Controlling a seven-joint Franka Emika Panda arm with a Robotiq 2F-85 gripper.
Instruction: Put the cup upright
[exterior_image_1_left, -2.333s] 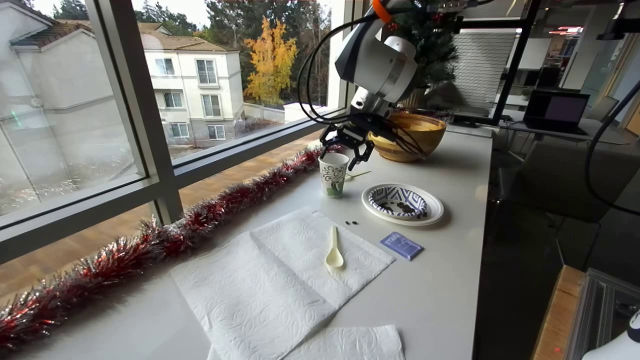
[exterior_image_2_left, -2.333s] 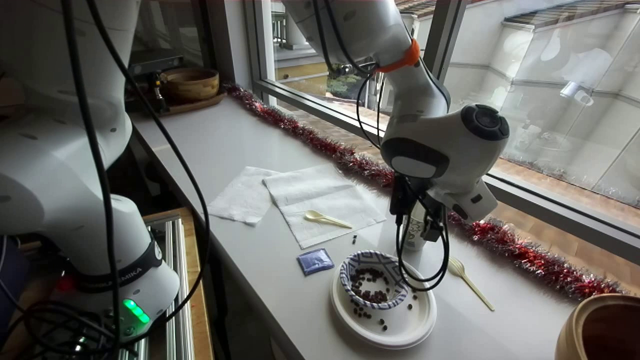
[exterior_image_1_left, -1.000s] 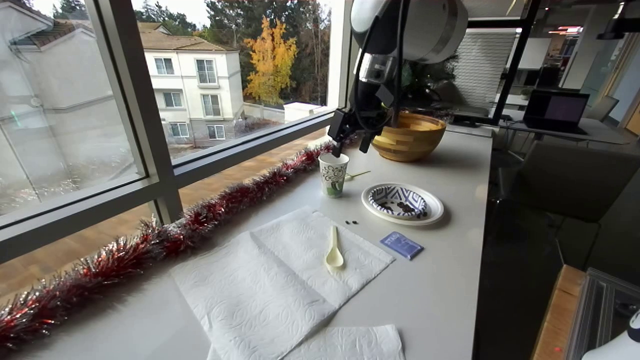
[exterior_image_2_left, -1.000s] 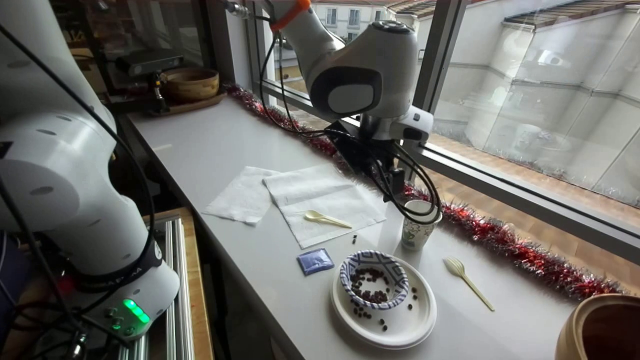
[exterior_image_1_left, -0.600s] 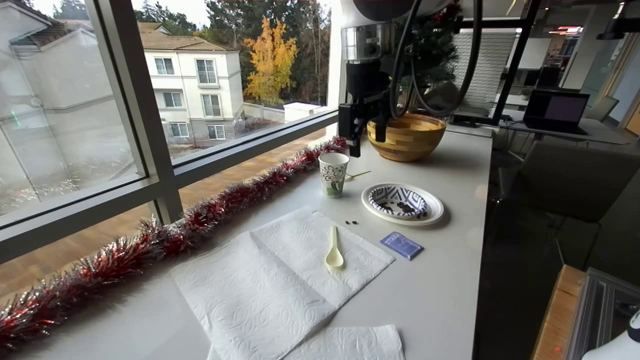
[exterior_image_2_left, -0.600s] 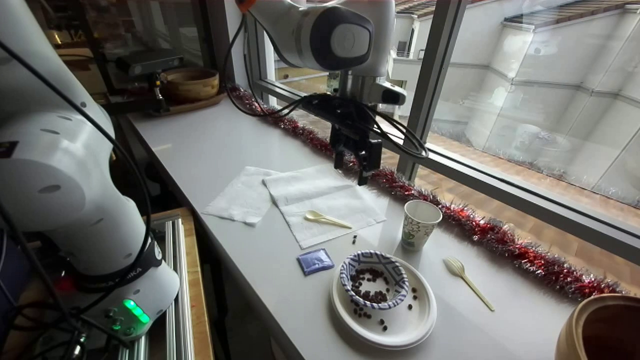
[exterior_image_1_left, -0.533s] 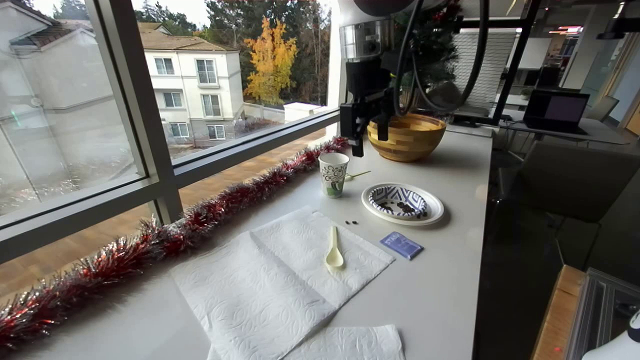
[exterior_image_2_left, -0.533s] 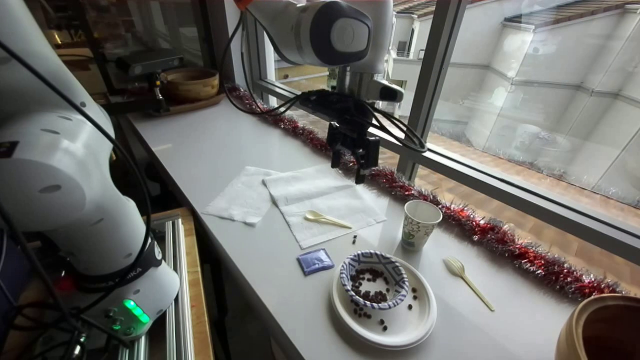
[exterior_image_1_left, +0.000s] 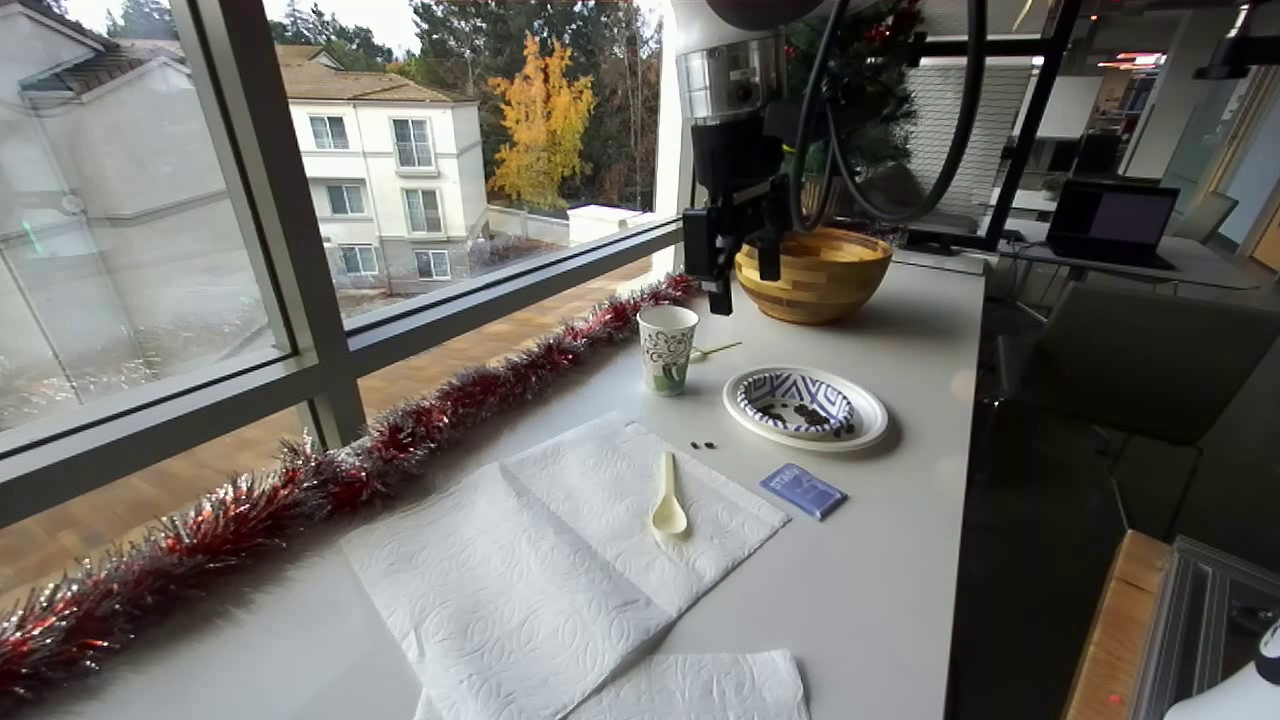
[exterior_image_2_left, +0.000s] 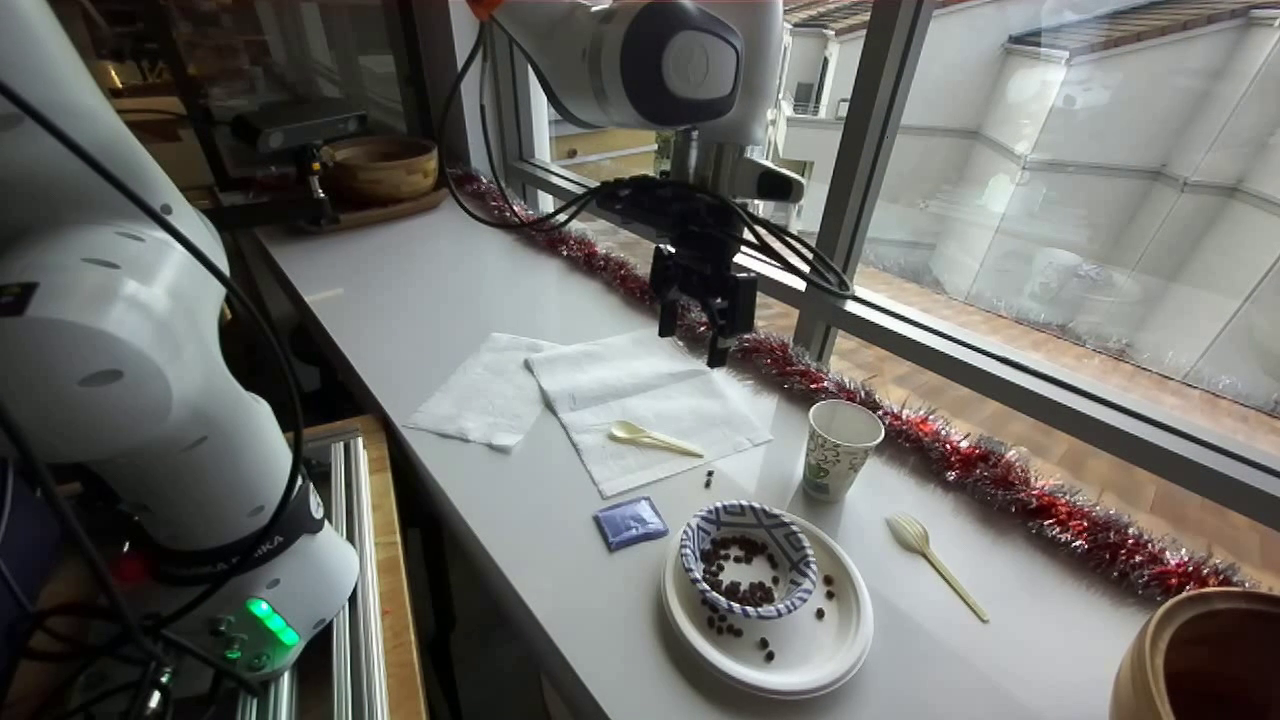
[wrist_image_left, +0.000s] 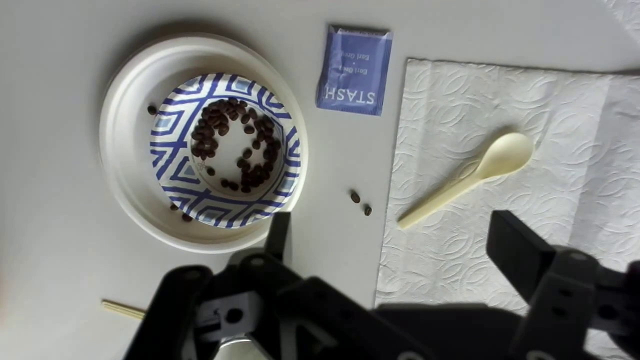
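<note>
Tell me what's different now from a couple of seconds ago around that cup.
The gripper has risen away from the cup and moved toward the paper towels. Its jaws are open and hold nothing; whether they gripped the cup earlier isn't clear. Unmoved: the cup standing upright, the plate, the tea packet and the spoon.

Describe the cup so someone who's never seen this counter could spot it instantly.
On the white counter, find the red-and-silver tinsel running along one edge. Between that tinsel and the white plate stands the cup, upright, mouth up. Unlike the low, blue-patterned bowl on that plate, it is taller than wide, white with dark swirls and green toward its base.
</note>
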